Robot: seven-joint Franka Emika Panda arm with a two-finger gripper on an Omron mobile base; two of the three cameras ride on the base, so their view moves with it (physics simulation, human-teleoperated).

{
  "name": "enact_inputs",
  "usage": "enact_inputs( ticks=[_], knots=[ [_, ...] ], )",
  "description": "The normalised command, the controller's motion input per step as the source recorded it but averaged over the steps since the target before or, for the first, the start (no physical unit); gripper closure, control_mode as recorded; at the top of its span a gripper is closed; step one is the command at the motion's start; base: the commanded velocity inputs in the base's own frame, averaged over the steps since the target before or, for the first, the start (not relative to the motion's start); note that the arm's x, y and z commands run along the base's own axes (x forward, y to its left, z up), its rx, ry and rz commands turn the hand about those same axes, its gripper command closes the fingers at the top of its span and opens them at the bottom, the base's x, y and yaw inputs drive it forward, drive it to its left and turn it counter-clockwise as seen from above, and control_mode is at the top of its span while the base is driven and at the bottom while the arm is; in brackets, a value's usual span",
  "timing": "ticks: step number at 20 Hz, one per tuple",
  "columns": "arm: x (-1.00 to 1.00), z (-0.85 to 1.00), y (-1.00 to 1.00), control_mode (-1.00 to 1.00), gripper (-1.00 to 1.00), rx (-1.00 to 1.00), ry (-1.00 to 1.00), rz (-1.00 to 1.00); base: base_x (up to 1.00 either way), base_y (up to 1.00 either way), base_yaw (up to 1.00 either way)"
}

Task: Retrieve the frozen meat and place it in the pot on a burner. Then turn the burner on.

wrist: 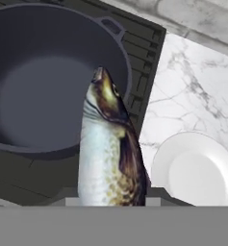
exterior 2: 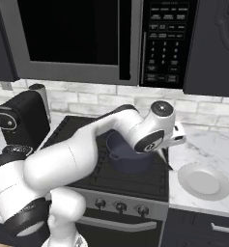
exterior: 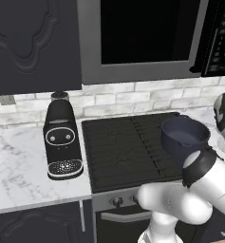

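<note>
Fish (wrist: 108, 153) gripped lengthwise in the closed fingers, jaws pressed against its body, head pointing away from the hand and reaching over the rim of the pot (wrist: 43, 91). Silver-white belly, brown-gold speckled back, dark head. Held above the pot's near-right edge, not yet lying inside; pot interior bare and dark blue-grey.

Pot (exterior: 184, 135) on the right side of the black grated cooktop (exterior: 118, 147), on a right-hand burner (wrist: 144, 62), with a small handle visible on its far rim. Seen from the right base camera, pot (exterior 2: 125, 157) partly hidden behind the white arm, which bends over the stove from the near left. Gripper (exterior 2: 170, 166) low beside the wrist, just right of the pot, above the seam between stove and counter; fingers themselves hard to make out there.

White plate (exterior 2: 204, 181) on the marble counter (exterior 2: 207, 144) right of the stove, close to the pot but apart from it. Same plate (wrist: 195, 170) just right of the fish in the hand camera.

Black coffee machine (exterior: 61, 140) on the counter left of the cooktop, well apart from the pot. Silver knobs (exterior 2: 121, 207) in a row along the stove front. Microwave (exterior: 142, 38) mounted above the stove, against the pale brick wall.
</note>
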Motion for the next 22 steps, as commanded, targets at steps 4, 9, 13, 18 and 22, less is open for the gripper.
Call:
enact_inputs(
  ticks=[4,9,13,18,22],
  knots=[
    [0.38,0.0,0.28,-1.0,1.0,0.06,0.01,0.01,0.0,0.0,0.0],
    [0.37,0.0,0.22,-1.0,1.0,0.09,0.04,0.0,0.0,0.0,0.0],
    [0.42,-0.01,0.2,-1.0,1.0,0.06,0.14,0.0,0.0,0.0,0.0],
    [0.36,-0.19,0.23,-1.0,1.0,0.0,0.03,0.0,0.0,0.0,0.0],
    [0.34,-0.22,0.11,-1.0,1.0,0.0,0.0,0.0,0.0,0.0,0.0]
  ],
)
